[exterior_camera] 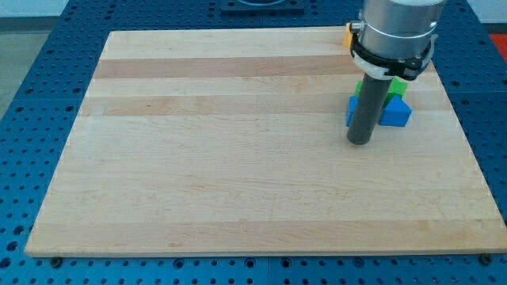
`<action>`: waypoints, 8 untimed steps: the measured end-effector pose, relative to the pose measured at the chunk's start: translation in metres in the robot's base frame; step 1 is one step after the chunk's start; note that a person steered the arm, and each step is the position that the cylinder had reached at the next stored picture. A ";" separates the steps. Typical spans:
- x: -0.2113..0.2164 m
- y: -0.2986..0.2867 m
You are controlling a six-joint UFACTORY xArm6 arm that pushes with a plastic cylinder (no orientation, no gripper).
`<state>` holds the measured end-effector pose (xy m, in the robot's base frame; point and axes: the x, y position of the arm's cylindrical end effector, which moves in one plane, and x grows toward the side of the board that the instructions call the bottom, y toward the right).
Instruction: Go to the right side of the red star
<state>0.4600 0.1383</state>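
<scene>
No red star shows in the camera view; it may be hidden behind the arm. My tip (360,142) rests on the wooden board (238,158) at the view's right. A blue block (394,112) lies just behind and to the right of the rod, partly hidden by it. A green block (396,87) sits just above the blue one, mostly hidden by the arm. A yellow or orange block (347,36) peeks out at the board's top edge, left of the arm.
The arm's grey body with its white ring (392,39) covers the board's top right corner. A blue perforated table (47,95) surrounds the board.
</scene>
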 end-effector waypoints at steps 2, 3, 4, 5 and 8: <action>0.019 0.029; 0.019 0.101; 0.003 0.165; -0.055 0.176; -0.182 0.153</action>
<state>0.2777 0.2914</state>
